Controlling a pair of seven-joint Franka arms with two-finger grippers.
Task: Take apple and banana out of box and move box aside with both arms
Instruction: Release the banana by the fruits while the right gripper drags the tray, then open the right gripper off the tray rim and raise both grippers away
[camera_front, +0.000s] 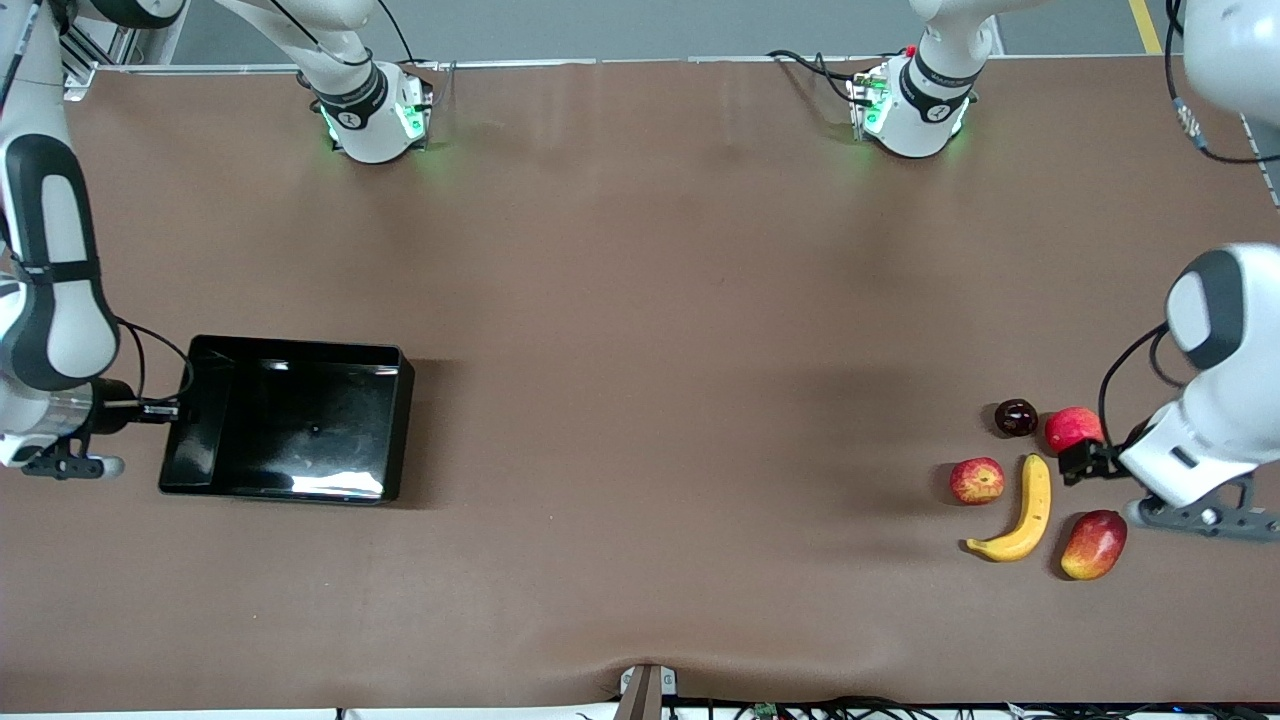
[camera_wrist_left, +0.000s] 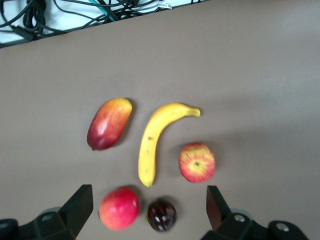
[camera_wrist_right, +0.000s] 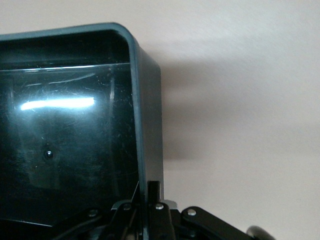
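Observation:
The black box (camera_front: 404, 400) lies toward the right arm's end of the table. My right gripper (camera_front: 168, 410) is shut on its end wall; in the right wrist view the gripper (camera_wrist_right: 149, 192) has that thin wall of the box (camera_wrist_right: 75, 150) pinched between its fingers. The yellow banana (camera_front: 1030, 510) (camera_wrist_left: 152, 137) and the red apple with yellow patches (camera_front: 977, 480) (camera_wrist_left: 197, 161) lie toward the left arm's end. My left gripper (camera_front: 1080, 462) (camera_wrist_left: 149, 196) hangs open over the fruit group, holding nothing.
A plain red round fruit (camera_front: 1073, 428) (camera_wrist_left: 119, 208) and a dark plum-like fruit (camera_front: 1015, 417) (camera_wrist_left: 161, 214) lie between the open left fingers' span. A red-yellow mango (camera_front: 1093, 544) (camera_wrist_left: 108, 123) lies nearer the front camera. Cables (camera_wrist_left: 60, 12) run along the table's front edge.

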